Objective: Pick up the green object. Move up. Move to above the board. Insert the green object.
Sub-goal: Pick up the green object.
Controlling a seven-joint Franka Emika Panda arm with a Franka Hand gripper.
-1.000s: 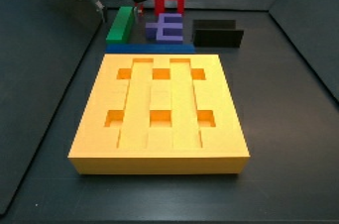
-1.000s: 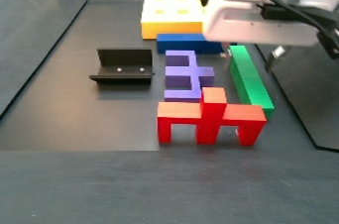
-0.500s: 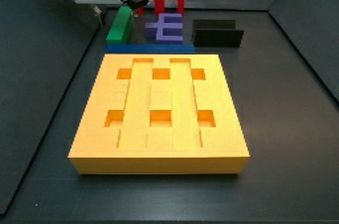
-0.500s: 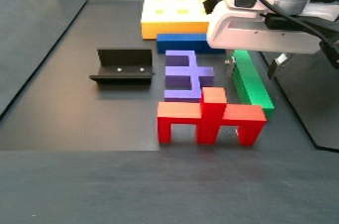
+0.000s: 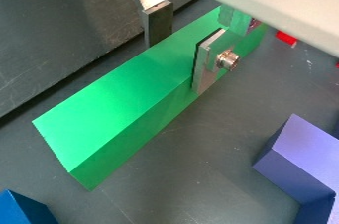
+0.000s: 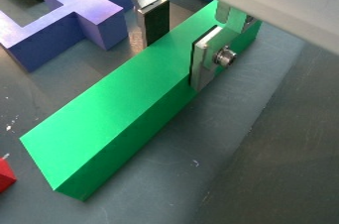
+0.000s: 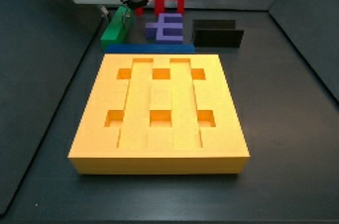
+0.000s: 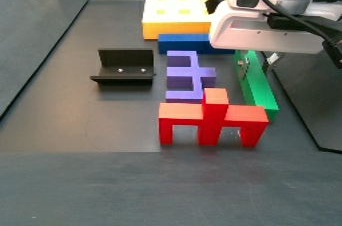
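Currently my gripper [image 5: 183,42] is down over the green object [image 5: 133,107], fingers straddling the bar across its width near the middle. In both wrist views the silver finger plates sit against opposite long sides of the green object [image 6: 126,111], dark pads touching it, so I am clamped on the bar. In a side view my gripper [image 8: 261,58] hangs over the far half of the green object [image 8: 258,91], which lies on the floor just beside the purple E-shaped block [image 8: 191,75], with the red block [image 8: 211,123] at its near end. The blue slab [image 8: 190,42] lies between the purple block and the board [image 8: 171,11]. The fixture [image 8: 123,67] stands well apart on the other side of the purple block. In a side view the board [image 7: 161,113] fills the foreground, recesses empty, and the green object [image 7: 118,23] sits behind it beside the blue slab [image 7: 129,45], under my gripper [image 7: 129,5].
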